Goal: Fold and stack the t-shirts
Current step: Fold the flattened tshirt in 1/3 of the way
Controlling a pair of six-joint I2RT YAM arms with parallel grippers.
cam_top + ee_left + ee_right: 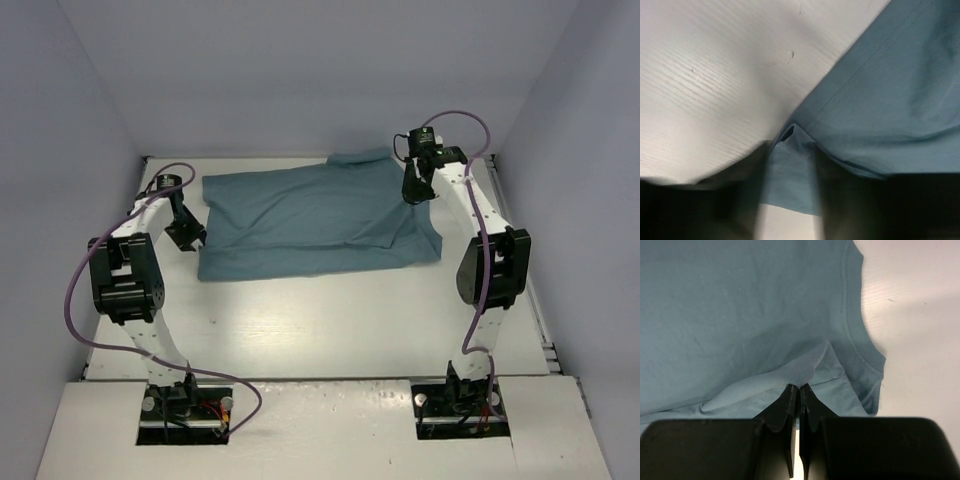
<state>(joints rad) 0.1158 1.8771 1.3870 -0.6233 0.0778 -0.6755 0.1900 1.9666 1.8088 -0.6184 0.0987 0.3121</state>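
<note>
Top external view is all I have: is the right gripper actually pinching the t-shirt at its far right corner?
Observer: Yes. In the right wrist view the right gripper is shut, and the t-shirt puckers up into its tips.
Operator: Which part is that?
Observer: It is just beside a curved ribbed hem. Whether that is the collar or a sleeve, I cannot tell.
Operator: And the other arm?
Observer: The left gripper has its fingers apart, with a stitched corner of the cloth between them. The view is blurred.
</note>
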